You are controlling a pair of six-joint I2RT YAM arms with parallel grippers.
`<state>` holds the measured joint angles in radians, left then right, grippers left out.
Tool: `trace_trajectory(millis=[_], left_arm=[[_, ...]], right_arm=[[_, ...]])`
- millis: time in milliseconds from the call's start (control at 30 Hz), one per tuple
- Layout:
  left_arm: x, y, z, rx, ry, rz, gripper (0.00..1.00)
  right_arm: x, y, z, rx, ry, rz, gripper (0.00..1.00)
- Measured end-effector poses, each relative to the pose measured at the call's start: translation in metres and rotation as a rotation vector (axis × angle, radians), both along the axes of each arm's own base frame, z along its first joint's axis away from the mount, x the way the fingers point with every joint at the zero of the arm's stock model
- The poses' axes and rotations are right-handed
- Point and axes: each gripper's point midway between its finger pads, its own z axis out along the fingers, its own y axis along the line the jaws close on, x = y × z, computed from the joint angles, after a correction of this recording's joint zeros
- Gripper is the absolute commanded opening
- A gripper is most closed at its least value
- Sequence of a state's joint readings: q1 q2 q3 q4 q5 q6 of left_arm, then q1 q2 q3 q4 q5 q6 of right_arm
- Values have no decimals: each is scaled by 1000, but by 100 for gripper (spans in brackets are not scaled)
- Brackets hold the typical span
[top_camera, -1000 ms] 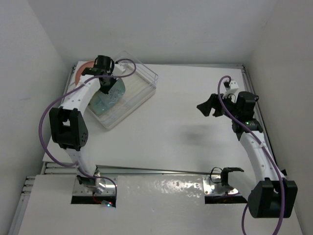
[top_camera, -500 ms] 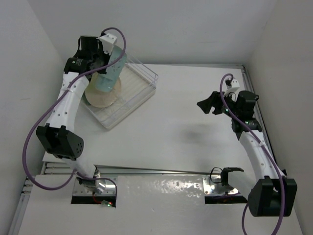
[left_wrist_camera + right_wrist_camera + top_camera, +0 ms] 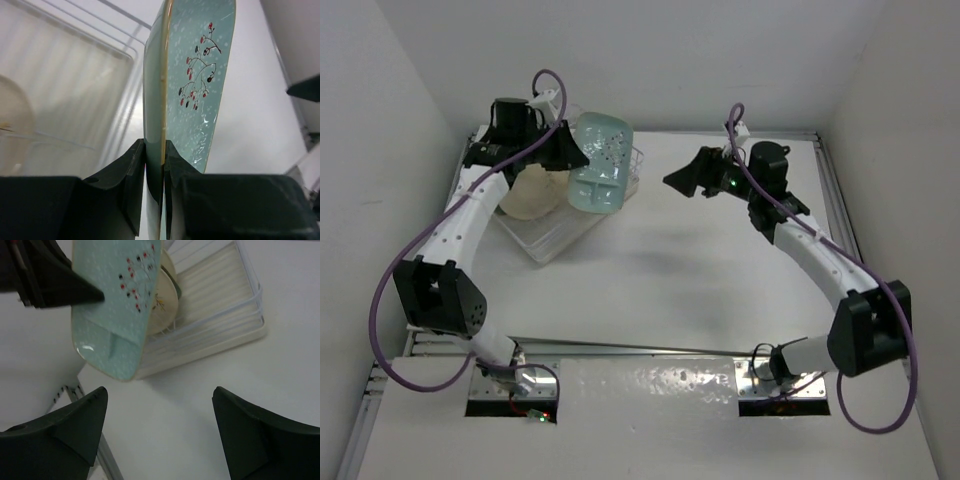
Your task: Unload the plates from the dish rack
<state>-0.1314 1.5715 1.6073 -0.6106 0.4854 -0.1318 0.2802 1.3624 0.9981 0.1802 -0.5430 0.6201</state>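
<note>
Soft, even overhead light is bathing the white tabletop (image 3: 700,300), leaving faint shadows; small glints are flaring on the blue-green plate (image 3: 200,100), while the left tool (image 3: 155,150) is looming dark, blurred.

The pale blue-green plate (image 3: 200,85) runs past the top edge.

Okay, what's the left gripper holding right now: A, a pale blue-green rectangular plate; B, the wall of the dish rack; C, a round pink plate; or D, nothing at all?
A: the left gripper is pinched on the rim of the blue-green plate, which it holds up on edge.
</note>
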Motion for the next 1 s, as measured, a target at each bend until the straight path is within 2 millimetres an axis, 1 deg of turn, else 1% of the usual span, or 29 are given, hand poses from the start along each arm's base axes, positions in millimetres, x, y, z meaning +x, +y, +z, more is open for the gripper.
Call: trace_trajectory(millis=[100,200,333,400,467,500,600,700,767,833,900,1000], left_arm=[[-9,-11,-18,-61,73,-25,0],[-13,-14,-26,-80,103,-32,0],[-15,-21,-30,-132,103,-12,0],[-20,-30,-40,-160,121,-6,0],[-27,-46,-55,-167,160,-19,0],[-34,-60,-65,-168,190,-36,0],[-52,-91,-93,-169,273,-81,0],[-66,-114,-120,-171,346,-117,0],[-65,-122,-134,-171,375,-119,0],[-59,-133,-152,-162,385,-119,0],[-53,-142,-167,-165,398,-100,0],[-46,-162,-182,-212,418,-77,0]], right_arm=[[13,13,4,38,24,11,83],[23,19,3,42,49,9,84],[25,14,-7,5,77,-21,86],[24,10,-12,-20,86,-33,87],[21,6,-17,-53,98,-45,87],[19,3,-19,-74,105,-50,88],[13,-9,-22,-132,114,-80,89],[7,-27,-21,-173,122,-120,89],[5,-41,-21,-187,123,-155,89],[2,-55,-26,-199,133,-190,89],[-4,-66,-37,-212,159,-216,89],[-15,-76,-56,-233,208,-240,89]])
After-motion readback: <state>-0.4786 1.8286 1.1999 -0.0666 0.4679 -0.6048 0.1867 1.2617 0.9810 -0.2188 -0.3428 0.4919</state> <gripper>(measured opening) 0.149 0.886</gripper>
